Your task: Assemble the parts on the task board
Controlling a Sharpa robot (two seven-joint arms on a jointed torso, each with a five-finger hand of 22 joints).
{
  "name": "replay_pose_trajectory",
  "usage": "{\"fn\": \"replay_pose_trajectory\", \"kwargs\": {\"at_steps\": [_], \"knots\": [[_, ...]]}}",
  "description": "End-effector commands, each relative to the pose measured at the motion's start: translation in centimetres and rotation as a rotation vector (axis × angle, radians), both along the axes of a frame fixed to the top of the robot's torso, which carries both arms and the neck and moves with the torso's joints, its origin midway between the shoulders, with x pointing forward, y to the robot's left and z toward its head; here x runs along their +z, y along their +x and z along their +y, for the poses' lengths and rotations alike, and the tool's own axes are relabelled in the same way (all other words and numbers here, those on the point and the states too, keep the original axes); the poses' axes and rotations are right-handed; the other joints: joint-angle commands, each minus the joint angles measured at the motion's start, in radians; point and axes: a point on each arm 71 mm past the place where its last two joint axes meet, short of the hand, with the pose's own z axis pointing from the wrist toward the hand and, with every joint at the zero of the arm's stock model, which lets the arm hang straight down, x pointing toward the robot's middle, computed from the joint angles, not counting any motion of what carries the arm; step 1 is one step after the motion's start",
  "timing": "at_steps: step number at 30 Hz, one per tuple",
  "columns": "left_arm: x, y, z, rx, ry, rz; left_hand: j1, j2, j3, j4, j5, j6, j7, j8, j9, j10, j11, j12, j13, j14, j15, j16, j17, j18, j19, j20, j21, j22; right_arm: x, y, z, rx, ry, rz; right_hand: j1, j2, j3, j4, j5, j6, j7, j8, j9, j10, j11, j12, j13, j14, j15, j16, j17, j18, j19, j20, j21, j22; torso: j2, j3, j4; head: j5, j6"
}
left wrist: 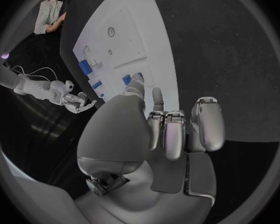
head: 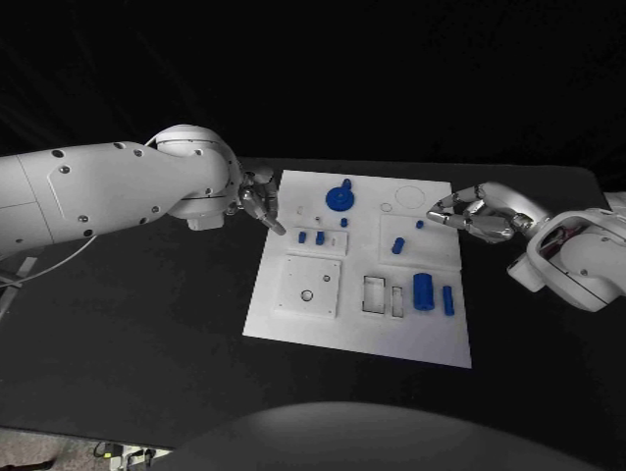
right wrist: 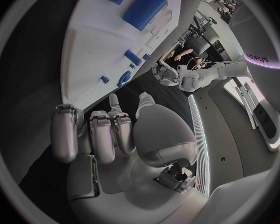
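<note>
Head view | left robot hand (head: 261, 203) empty, fingers apart | right robot hand (head: 469, 214) grasp unclear | task board (head: 313, 324)

One task board (head: 328, 294), two hands

arms: smooth white shells, small dark screws | left arm (head: 101, 191): thin white cable beneath | left robot hand (head: 261, 203), right robot hand (head: 472, 215): silver metal, segmented fingers

The task board (head: 296, 319) is white with blue parts (head: 422, 290). The table (head: 143, 334) is black. Both hands (head: 261, 201) are silver.
</note>
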Motion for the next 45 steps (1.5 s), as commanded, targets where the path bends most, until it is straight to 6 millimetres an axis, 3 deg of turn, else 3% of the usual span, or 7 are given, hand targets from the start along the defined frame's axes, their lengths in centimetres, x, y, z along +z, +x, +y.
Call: {"fn": "replay_pose_trajectory", "kwargs": {"at_steps": [1, 6, 14, 22, 29, 32, 45], "knots": [[2.0, 0.5, -1.1, -0.077, -0.247, -0.229, 0.033, 0.013, 0.014, 0.001, 0.007, 0.009, 0.001, -0.013, -0.030, -0.007, -0.001, -0.034, 0.176, 0.103, -0.004, 0.003, 0.263, 0.006, -0.011, -0.002, -0.012, 0.193, 0.5, 0.0, 0.2, 0.007, 0.014, -0.028, 0.012, 0.001, 0.001, -0.005, 0.007, 0.006, -0.002, -0.004, -0.002, 0.102, 0.006, 0.004, 0.263, 0.102, 0.007, 0.003, 0.263, 0.005, -0.008, 0.001, -0.005, 0.196, 0.000, 0.0000, 0.0030, 0.000, 0.000], [2.9, 0.7, -1.2, -0.101, -0.341, -0.340, 0.093, 0.030, 0.037, 0.001, 0.026, 0.014, 0.011, -0.038, -0.093, -0.140, 0.008, -0.165, 0.061, 0.073, 0.002, -0.026, 0.235, 0.008, -0.022, 0.005, -0.022, 0.190, 1.2, -0.1, 0.4, 0.014, 0.024, -0.053, 0.014, 0.001, 0.001, -0.005, 0.007, 0.007, -0.002, -0.003, -0.001, 0.102, 0.006, 0.004, 0.263, 0.102, 0.007, 0.003, 0.263, 0.005, -0.008, 0.001, -0.005, 0.196, 0.001, 0.0005, -0.0002, 0.003, 0.000], [4.0, 0.9, -1.7, -0.138, -0.433, -0.481, 0.190, 0.035, 0.125, -0.001, 0.105, 0.059, 0.020, -0.092, -0.255, -0.402, 0.014, -0.686, -0.429, -0.092, 0.009, -0.237, 0.032, 0.010, -0.034, 0.010, -0.026, 0.187, 1.6, -0.2, 0.7, 0.027, 0.033, -0.063, 0.016, 0.002, 0.001, -0.003, 0.007, 0.008, -0.002, -0.002, -0.001, 0.102, 0.006, 0.004, 0.263, 0.102, 0.006, 0.003, 0.263, 0.006, -0.009, 0.001, -0.007, 0.196, 0.001, -0.0006, -0.0005, 0.004, 0.000], [3.7, 1.2, -2.7, -0.177, -0.437, -0.494, 0.208, 0.017, 0.177, -0.003, 0.127, 0.059, 0.040, -0.167, -0.369, -0.400, 0.027, -0.817, -0.573, -0.098, 0.019, -0.259, 0.005, 0.007, -0.027, 0.018, -0.012, 0.191, 1.6, -0.3, 0.9, 0.036, 0.036, -0.063, 0.021, 0.003, 0.001, -0.001, 0.007, 0.008, -0.003, -0.003, -0.002, 0.102, 0.005, 0.004, 0.263, 0.102, 0.006, 0.003, 0.263, 0.006, -0.011, 0.000, -0.008, 0.195, 0.001, 0.0003, -0.0005, 0.002, 0.000], [2.5, 1.3, -4.1, -0.250, -0.386, -0.507, 0.238, -0.039, 0.246, -0.003, 0.150, 0.005, 0.071, -0.298, -0.510, -0.416, 0.058, -1.042, -0.781, -0.292, 0.045, -0.521, -0.234, 0.008, -0.036, 0.042, -0.012, 0.189, 1.6, -0.4, 1.0, 0.041, 0.038, -0.062, 0.025, 0.004, 0.002, 0.000, 0.007, 0.007, -0.003, -0.003, -0.002, 0.102, 0.004, 0.004, 0.263, 0.102, 0.005, 0.003, 0.263, 0.006, -0.011, 0.000, -0.009, 0.195, 0.001, 0.0000, -0.0009, 0.002, 0.000], [1.7, 1.3, -4.9, -0.299, -0.298, -0.484, 0.170, -0.072, 0.212, -0.002, 0.093, -0.159, 0.008, -0.407, -0.581, -0.576, 0.087, -1.171, -0.866, -0.397, 0.063, -0.641, -0.334, 0.037, -0.144, 0.052, -0.137, 0.145, 1.6, -0.4, 0.9, 0.042, 0.038, -0.061, 0.026, 0.004, 0.001, 0.001, 0.007, 0.007, -0.004, -0.003, -0.003, 0.102, 0.004, 0.004, 0.263, 0.102, 0.005, 0.003, 0.263, 0.006, -0.011, 0.000, -0.009, 0.195, 0.001, 0.0000, -0.0007, -0.002, 0.000], [1.2, 1.4, -7.5, -0.497, -0.091, -0.567, 0.171, -0.059, 0.120, -0.016, 0.098, -0.043, -0.019, -0.386, -0.679, -0.742, 0.055, -1.190, -0.977, -0.204, 0.018, -0.639, -0.406, 0.040, -0.044, 0.012, -0.149, 0.118, 1.4, -0.6, 0.9, 0.046, 0.036, -0.050, 0.030, 0.004, 0.001, 0.002, 0.008, 0.008, -0.004, -0.003, -0.003, 0.102, 0.004, 0.004, 0.263, 0.102, 0.004, 0.003, 0.263, 0.006, -0.011, -0.001, -0.010, 0.195, 0.002, 0.0012, -0.0014, -0.007, 0.000]]}}
